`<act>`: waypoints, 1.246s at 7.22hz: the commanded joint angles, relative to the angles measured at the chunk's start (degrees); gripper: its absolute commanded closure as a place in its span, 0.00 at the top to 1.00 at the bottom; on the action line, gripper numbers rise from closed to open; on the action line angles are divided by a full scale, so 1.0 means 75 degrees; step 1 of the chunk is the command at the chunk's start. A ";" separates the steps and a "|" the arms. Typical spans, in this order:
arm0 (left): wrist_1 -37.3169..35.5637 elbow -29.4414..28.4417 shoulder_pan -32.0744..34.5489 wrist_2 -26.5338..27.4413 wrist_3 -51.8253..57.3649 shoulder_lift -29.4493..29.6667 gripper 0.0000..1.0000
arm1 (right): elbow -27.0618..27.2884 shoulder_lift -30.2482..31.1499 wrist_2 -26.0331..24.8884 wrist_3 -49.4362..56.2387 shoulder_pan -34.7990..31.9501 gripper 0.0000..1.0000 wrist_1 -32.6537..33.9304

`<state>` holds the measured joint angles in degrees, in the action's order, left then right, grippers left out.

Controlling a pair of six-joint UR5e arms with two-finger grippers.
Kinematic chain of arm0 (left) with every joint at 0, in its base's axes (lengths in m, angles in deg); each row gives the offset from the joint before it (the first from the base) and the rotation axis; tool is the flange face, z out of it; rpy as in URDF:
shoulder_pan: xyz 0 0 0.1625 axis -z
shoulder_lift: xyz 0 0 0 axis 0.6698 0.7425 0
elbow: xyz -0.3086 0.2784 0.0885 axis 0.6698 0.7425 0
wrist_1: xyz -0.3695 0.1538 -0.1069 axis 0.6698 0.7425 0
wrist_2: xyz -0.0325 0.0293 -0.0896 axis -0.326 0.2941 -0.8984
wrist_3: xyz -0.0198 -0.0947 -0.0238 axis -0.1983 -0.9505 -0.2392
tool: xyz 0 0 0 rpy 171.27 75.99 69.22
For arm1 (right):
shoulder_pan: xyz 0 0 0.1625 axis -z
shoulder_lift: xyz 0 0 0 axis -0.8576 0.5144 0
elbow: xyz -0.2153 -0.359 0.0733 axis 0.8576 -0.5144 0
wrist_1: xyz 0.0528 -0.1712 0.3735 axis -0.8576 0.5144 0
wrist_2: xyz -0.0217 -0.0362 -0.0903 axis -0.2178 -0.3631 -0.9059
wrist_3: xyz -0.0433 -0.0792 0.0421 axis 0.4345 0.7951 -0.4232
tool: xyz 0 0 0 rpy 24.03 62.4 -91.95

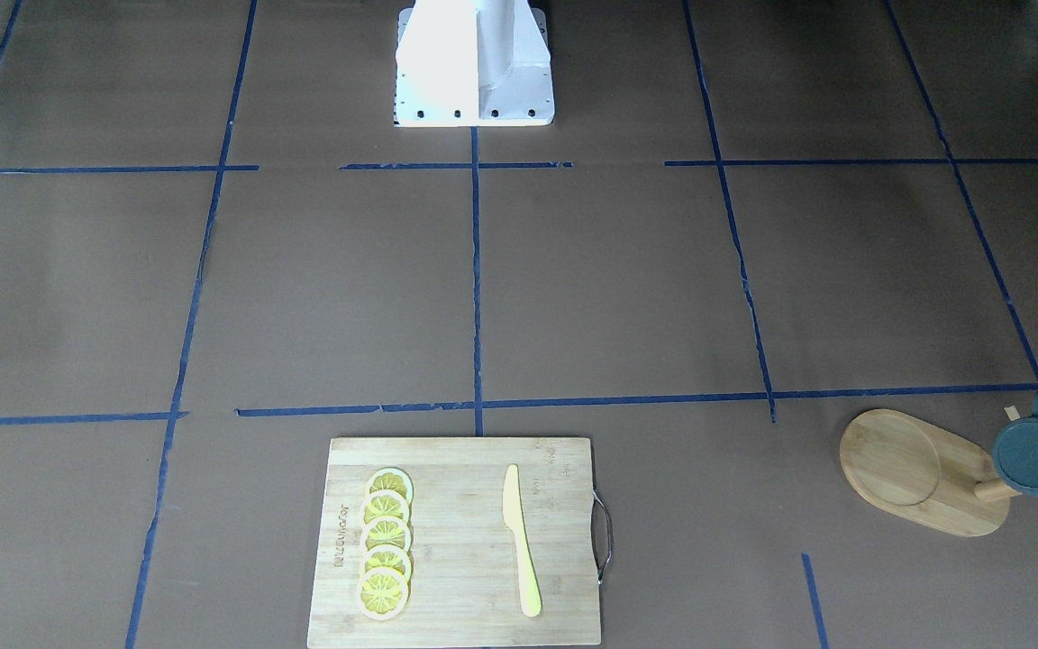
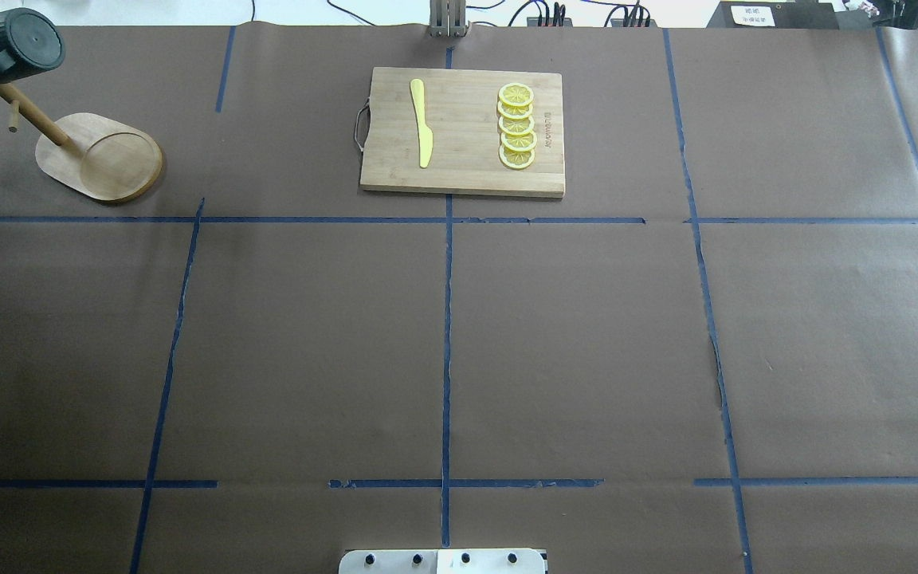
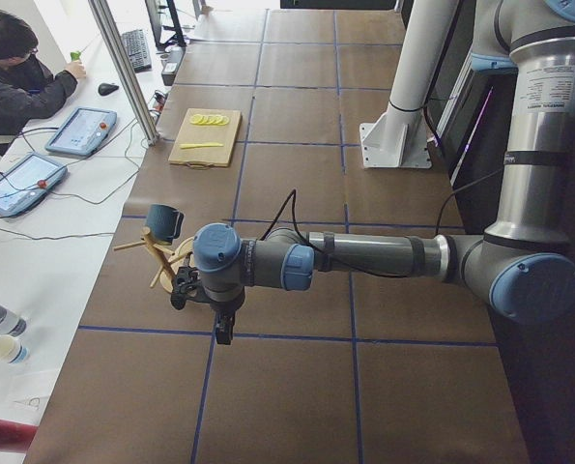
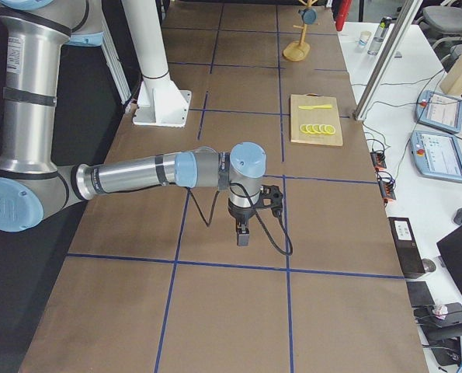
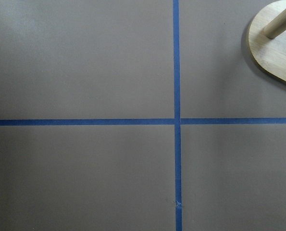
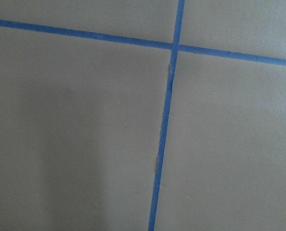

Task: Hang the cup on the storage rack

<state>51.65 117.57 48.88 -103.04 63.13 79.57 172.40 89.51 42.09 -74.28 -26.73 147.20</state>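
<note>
Grippers hard to read: left gripper (image 3: 223,333) and right gripper (image 4: 243,235) show only in side views, opening impossible to tell. Dark teal-grey ribbed cup (image 2: 9,44) hangs on the light bamboo storage rack (image 2: 100,163), partly cut off front-on; rectangular bamboo cutting board (image 2: 463,179) with yellow knife (image 2: 421,123) and lemon slices (image 2: 516,127) lies well apart

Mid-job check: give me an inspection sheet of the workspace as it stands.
Surface: brown paper, blue tape grid.
Job's things: cup hangs on storage rack, off the table.
Clutter: cutting board bearing yellow knife and lemon slices.
Claws: left claw and right claw point down over bare paper, away from the cup; open or shut, cannot tell.
Cables: black cable loops at each wrist.
Surroundings: operator seated at side desk with tablets.
</note>
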 commanded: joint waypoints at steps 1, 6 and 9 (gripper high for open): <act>0.0012 0.0023 0.0004 -0.0235 0.0017 -0.0188 1.00 | -0.0182 0.0042 0.0009 -0.0012 -0.0001 1.00 -0.0035; 0.0024 0.0105 -0.0007 -0.0199 0.0041 -0.0376 1.00 | -0.0324 0.0007 0.0045 -0.0012 0.0011 1.00 -0.0047; 0.0012 0.0117 -0.0019 -0.0188 0.0041 -0.0458 1.00 | -0.0312 0.0007 0.0056 -0.0023 0.0011 1.00 -0.0058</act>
<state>51.77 118.20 48.76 -104.40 63.44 76.55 170.00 89.57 42.48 -74.45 -26.65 146.83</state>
